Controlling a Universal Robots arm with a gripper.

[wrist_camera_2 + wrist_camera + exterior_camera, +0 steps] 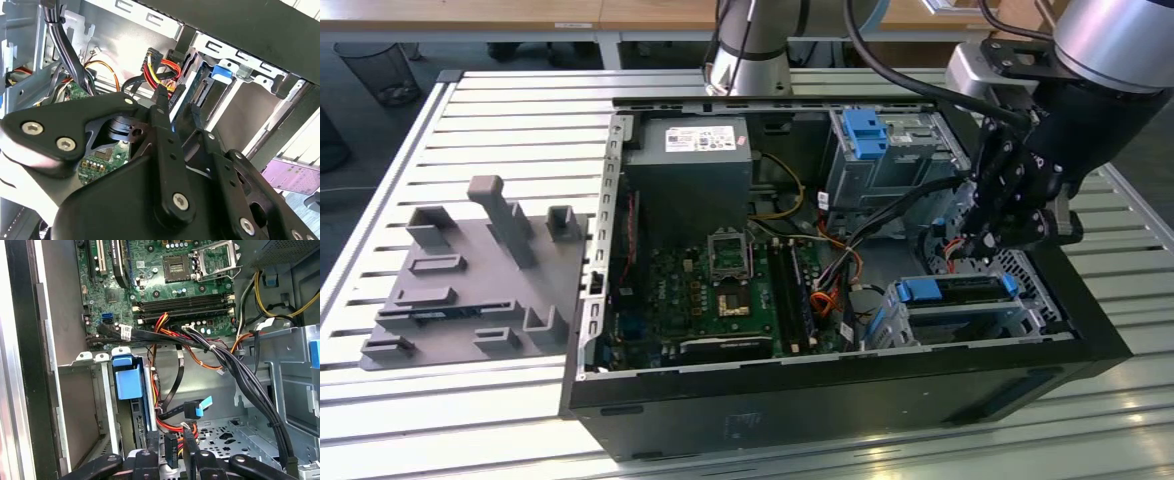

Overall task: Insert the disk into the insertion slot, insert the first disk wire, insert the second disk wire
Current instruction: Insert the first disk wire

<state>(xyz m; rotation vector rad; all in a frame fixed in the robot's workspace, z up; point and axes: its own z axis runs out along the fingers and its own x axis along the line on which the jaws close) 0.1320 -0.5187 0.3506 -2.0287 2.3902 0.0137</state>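
The disk [958, 290], framed by its blue carrier [128, 382], sits inside the insertion slot [1030, 322], a perforated silver cage at the case's corner on the exterior view's right. My gripper [983, 240] hangs just above the cage's rear. In both wrist views it [170, 440] is closing on a black connector [170, 446] with red, yellow and black wires [161, 70]. That connector [168, 98] is close to the disk's rear edge [200, 91], a small gap apart. A second black wire with a blue plug [200, 408] hangs loose nearby.
The open black computer case [854, 400] lies on a slatted table. Inside are the motherboard [720, 290], power supply [687, 170], a taller bay with a blue bracket [881, 150] and a thick black cable bundle [240, 370]. A grey fixture plate [467, 280] lies at the exterior view's left.
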